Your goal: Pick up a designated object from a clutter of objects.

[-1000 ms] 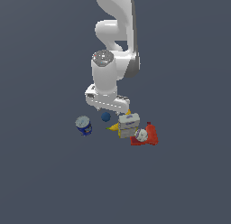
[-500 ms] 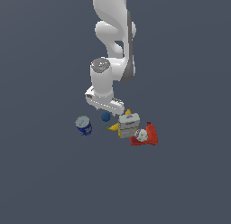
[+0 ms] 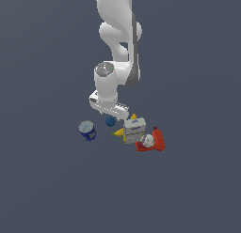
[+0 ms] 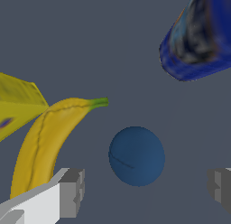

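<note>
from my seat i can't read any text. the blue can [image 3: 87, 130] has a pale printed top and a smeared label on its side [image 4: 198, 33], but no letters or numbers resolve. the white-grey box [image 3: 133, 129] shows faint dark bands, too small to read. no other markings can be read.

**Flat grey ground, nothing else around**

The floor [image 3: 42, 190] is one plain slate-grey surface filling both views to every edge. No walls, furniture or windows show. Light is even and soft, with only faint shading on the ground in the wrist view.
</note>
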Robot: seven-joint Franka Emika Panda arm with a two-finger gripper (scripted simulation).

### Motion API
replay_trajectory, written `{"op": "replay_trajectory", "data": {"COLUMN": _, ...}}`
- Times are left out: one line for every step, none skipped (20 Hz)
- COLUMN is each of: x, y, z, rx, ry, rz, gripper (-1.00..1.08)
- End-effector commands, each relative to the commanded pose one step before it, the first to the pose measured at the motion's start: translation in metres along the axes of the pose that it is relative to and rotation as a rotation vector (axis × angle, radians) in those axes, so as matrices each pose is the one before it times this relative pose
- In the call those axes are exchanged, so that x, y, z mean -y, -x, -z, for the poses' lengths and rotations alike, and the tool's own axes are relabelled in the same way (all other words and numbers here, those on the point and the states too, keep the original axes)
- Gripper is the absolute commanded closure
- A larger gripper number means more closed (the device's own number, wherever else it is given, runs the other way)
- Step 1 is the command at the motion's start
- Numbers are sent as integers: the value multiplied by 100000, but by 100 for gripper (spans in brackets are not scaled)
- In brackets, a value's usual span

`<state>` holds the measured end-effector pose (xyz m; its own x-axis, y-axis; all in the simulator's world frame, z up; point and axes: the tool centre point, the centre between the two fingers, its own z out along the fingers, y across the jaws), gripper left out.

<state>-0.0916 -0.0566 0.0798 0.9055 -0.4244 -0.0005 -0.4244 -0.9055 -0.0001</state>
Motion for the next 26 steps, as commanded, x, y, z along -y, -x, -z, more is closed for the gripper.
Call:
{"op": "replay_trajectory", "data": {"x": -24, "y": 35, "z": -436, "rx": 31, "ry": 26, "rz": -43, "gripper": -92}}
{"op": "replay_trajectory", "data": {"x": 0, "y": 15, "z": -283, "rx": 0, "ry": 0, "rz": 0, "gripper": -92}}
{"op": "replay_trajectory", "data": {"x": -19, "y": 11, "z": -328, "rx": -14, "ry": 8, "rz": -46, "gripper": -92}}
{"op": "replay_trajectory", "data": {"x": 1, "y": 17, "z": -380, "rx": 0, "ry": 0, "rz": 0, "gripper": -92}}
{"op": "replay_trajectory", "data": {"x": -17, "y": 12, "z": -422, "rx": -15, "ry": 8, "rz": -46, "gripper": -92}}
{"op": "replay_trajectory", "data": {"x": -16, "y": 11, "z": -468, "rx": -14, "ry": 6, "rz": -46, "gripper": -92}}
{"op": "replay_trajectory", "data": {"x": 5, "y": 14, "z": -469, "rx": 0, "ry": 0, "rz": 0, "gripper": -92}}
{"op": "replay_trajectory", "data": {"x": -14, "y": 5, "z": -410, "rx": -13, "ry": -1, "rz": -47, "gripper": -92}}
{"op": "replay_trajectory", "data": {"x": 7, "y": 8, "z": -365, "rx": 0, "ry": 0, "rz": 0, "gripper": -92}}
{"op": "replay_trajectory", "data": {"x": -14, "y": -1, "z": -308, "rx": -10, "ry": -10, "rz": -47, "gripper": -92}}
{"op": "replay_trajectory", "data": {"x": 7, "y": 4, "z": -265, "rx": 0, "ry": 0, "rz": 0, "gripper": -92}}
{"op": "replay_trajectory", "data": {"x": 6, "y": 3, "z": -216, "rx": 0, "ry": 0, "rz": 0, "gripper": -92}}
{"op": "replay_trajectory", "data": {"x": -14, "y": -4, "z": -162, "rx": -6, "ry": -21, "rz": -44, "gripper": -92}}
{"op": "replay_trajectory", "data": {"x": 4, "y": 1, "z": -119, "rx": 0, "ry": 0, "rz": 0, "gripper": -92}}
{"op": "replay_trajectory", "data": {"x": 2, "y": 1, "z": -72, "rx": 0, "ry": 0, "rz": 0, "gripper": -92}}
{"op": "replay_trajectory", "data": {"x": 1, "y": 0, "z": -24, "rx": 0, "ry": 0, "rz": 0, "gripper": -92}}
{"op": "replay_trajectory", "data": {"x": 0, "y": 0, "z": 0, "rx": 0, "ry": 0, "rz": 0, "gripper": 108}}
{"op": "replay_trajectory", "data": {"x": 0, "y": 0, "z": 0, "rx": 0, "ry": 0, "rz": 0, "gripper": 108}}
{"op": "replay_trajectory", "data": {"x": 0, "y": 0, "z": 0, "rx": 0, "ry": 0, "rz": 0, "gripper": 108}}
{"op": "replay_trajectory", "data": {"x": 0, "y": 0, "z": 0, "rx": 0, "ry": 0, "rz": 0, "gripper": 108}}
{"op": "replay_trajectory", "data": {"x": 0, "y": 0, "z": 0, "rx": 0, "ry": 0, "rz": 0, "gripper": 108}}
{"op": "replay_trajectory", "data": {"x": 0, "y": 0, "z": 0, "rx": 0, "ry": 0, "rz": 0, "gripper": 108}}
{"op": "replay_trajectory", "data": {"x": 0, "y": 0, "z": 0, "rx": 0, "ry": 0, "rz": 0, "gripper": 108}}
{"op": "replay_trajectory", "data": {"x": 0, "y": 0, "z": 0, "rx": 0, "ry": 0, "rz": 0, "gripper": 108}}
{"op": "replay_trajectory", "data": {"x": 0, "y": 0, "z": 0, "rx": 0, "ry": 0, "rz": 0, "gripper": 108}}
{"op": "replay_trajectory", "data": {"x": 0, "y": 0, "z": 0, "rx": 0, "ry": 0, "rz": 0, "gripper": 108}}
